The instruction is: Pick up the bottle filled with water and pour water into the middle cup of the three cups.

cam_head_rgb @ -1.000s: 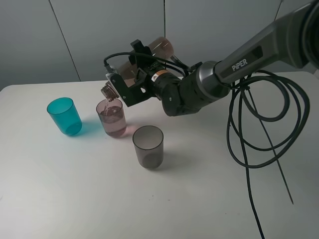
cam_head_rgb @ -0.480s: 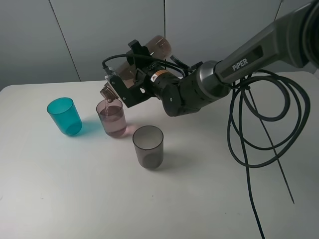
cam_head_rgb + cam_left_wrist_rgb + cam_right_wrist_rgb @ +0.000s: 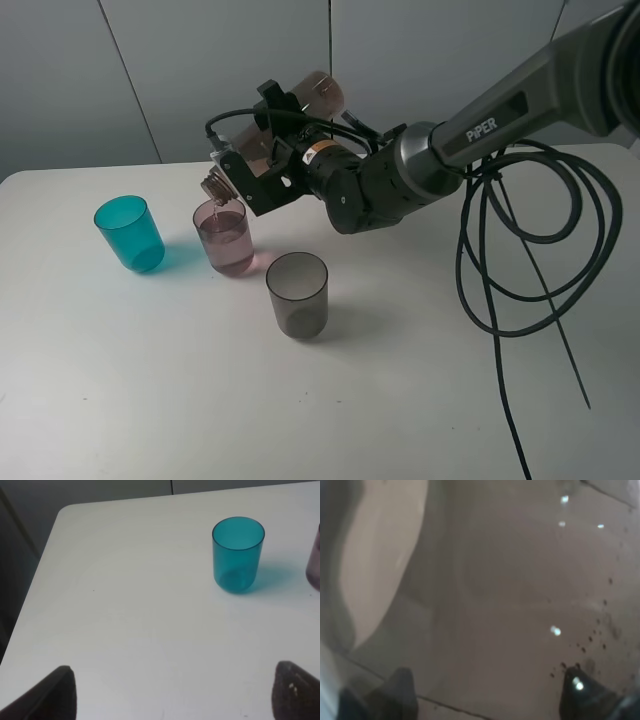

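Note:
My right gripper (image 3: 262,160) is shut on the smoky brown bottle (image 3: 305,100) and holds it tipped, base up and neck (image 3: 214,187) down over the pinkish-mauve middle cup (image 3: 227,237). That cup holds water. The teal cup (image 3: 130,232) stands to its left and the smoky-grey cup (image 3: 297,293) to its front right. The bottle's wall (image 3: 510,590) fills the right wrist view. In the left wrist view the left gripper (image 3: 172,692) is open and empty above the bare table, with the teal cup (image 3: 238,553) ahead and the mauve cup's edge (image 3: 314,562) at the frame's side.
The white table (image 3: 150,390) carries the three cups. Black cables (image 3: 520,250) hang from the right arm and lie on the table's right part. The table's left edge and corner (image 3: 62,512) show in the left wrist view. A grey wall stands behind.
The bottle's base has lifted a little since a second ago, steepening the tilt. Nothing visibly differs over the last half second. The cups have not moved.

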Action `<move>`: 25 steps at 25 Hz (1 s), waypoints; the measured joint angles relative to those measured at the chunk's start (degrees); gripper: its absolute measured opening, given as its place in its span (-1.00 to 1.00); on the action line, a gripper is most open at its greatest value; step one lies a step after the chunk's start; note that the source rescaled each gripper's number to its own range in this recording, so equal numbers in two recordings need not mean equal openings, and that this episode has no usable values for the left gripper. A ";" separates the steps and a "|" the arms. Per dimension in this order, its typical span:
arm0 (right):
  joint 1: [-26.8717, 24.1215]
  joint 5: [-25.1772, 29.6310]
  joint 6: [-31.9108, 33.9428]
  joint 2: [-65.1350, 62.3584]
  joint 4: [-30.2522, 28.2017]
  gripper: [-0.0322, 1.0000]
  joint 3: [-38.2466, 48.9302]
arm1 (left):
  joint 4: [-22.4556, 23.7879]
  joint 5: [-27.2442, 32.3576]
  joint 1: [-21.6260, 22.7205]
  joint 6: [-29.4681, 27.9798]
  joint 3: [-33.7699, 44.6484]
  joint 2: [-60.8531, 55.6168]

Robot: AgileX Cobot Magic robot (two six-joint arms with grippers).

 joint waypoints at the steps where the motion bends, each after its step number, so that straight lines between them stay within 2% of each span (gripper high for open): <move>1: 0.00 0.00 0.00 0.00 0.00 -0.94 0.00 | 0.00 0.00 0.00 0.00 0.00 0.00; 5: 0.00 0.89 0.50 0.00 2.01 -0.94 0.00 | 0.00 0.00 0.00 0.00 0.00 0.00; 15: -0.11 1.41 15.37 0.00 8.43 -0.94 0.00 | 0.00 0.00 0.00 0.00 0.00 0.00; 17: -0.11 3.32 18.18 -0.37 9.55 -0.94 0.00 | 0.00 0.00 0.00 0.00 0.00 0.00; 20: -0.11 6.63 25.51 -2.60 9.53 -0.94 1.39 | 0.00 0.00 0.00 0.00 0.00 0.00; 25: -0.79 7.54 41.42 -9.73 8.36 -0.94 8.05 | 0.10 0.00 0.00 0.00 0.00 0.00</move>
